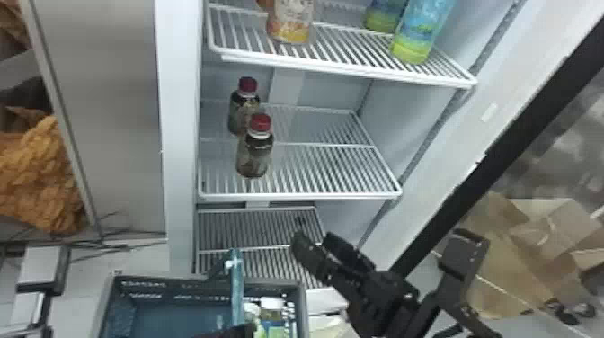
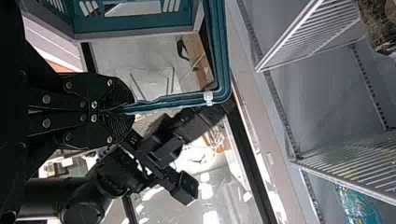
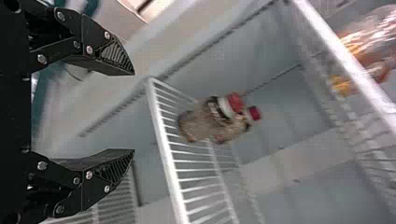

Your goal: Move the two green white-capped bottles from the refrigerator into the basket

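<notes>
Transferring looks finished, in your head view: a green white-capped bottle [image 1: 272,316] and its twin [image 1: 252,312] sit in the basket [image 1: 103,310], in front of the refrigerator [image 1: 179,135]. Your right gripper [image 1: 313,237] hangs in front of the refrigerator too, beside the basket. The red-capped bottles [image 1: 255,157] on the refrigerator's middle shelf aren't yours to take, nor, I'd judge, are the blue-green bottles [image 1: 415,38] on its upper shelf.

In your left wrist view, the left gripper [image 2: 131,108] is clenched on the basket handle [image 2: 223,51], out in front of the refrigerator. You'd want that grip firm and the basket level, since a tilt could tip the pair over.

In your right wrist view, the right gripper is released: its fingers stand wide apart with nothing between them, at the refrigerator's opening. Read this as the closing step. Your next move calls for drawing that arm back from the refrigerator, minding the shelf edge [image 3: 166,149] and the handle, rather than another pick.
</notes>
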Tool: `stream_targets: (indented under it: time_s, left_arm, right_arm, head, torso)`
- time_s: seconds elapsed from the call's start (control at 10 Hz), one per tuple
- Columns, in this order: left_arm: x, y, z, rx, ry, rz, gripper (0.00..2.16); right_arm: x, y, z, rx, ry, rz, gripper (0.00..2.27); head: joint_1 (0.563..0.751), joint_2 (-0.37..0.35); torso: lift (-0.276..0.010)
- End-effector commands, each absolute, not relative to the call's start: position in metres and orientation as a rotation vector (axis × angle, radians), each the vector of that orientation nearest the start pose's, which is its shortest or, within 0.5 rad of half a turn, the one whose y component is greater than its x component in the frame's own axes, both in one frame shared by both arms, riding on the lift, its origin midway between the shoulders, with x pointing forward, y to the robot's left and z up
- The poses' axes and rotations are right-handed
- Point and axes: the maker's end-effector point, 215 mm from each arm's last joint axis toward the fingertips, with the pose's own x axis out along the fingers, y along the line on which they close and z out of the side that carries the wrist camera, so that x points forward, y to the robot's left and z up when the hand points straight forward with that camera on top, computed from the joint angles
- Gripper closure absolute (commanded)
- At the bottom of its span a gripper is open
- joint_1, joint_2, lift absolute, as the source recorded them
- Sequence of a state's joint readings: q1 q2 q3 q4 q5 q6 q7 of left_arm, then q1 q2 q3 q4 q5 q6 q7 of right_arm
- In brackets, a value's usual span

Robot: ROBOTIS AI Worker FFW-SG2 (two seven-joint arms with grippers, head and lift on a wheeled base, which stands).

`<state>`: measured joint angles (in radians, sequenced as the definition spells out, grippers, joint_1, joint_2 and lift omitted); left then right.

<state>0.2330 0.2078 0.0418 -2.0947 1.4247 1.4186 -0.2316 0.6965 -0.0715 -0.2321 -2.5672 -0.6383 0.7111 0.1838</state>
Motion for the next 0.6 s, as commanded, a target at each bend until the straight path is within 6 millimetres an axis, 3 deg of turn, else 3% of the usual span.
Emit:
stream_targets:
  time_s: [0.0,0.2,0.5]
  left_arm:
    - [0.265,-0.014,-0.305,-0.935,0.941,-1.21,1.14]
    - [0.265,-0.014,-0.305,-0.935,0.941,-1.21,1.14]
    - [0.265,-0.014,-0.305,-0.936,0.941,-1.211,1.14]
  right_arm:
    - [0.38,-0.203,-0.271,0.371,0.233,0.285,0.51]
    - [0.397,-0.224,-0.238,0.312,0.072,0.231,0.51]
    - [0.403,-0.254,-0.227,0.228,-0.007,0.146,0.51]
  head:
    - [0.695,-0.35]
    - [0.695,-0.35]
    - [0.695,-0.35]
  torso:
    - [-0.263]
    - [-0.263]
    - [-0.263]
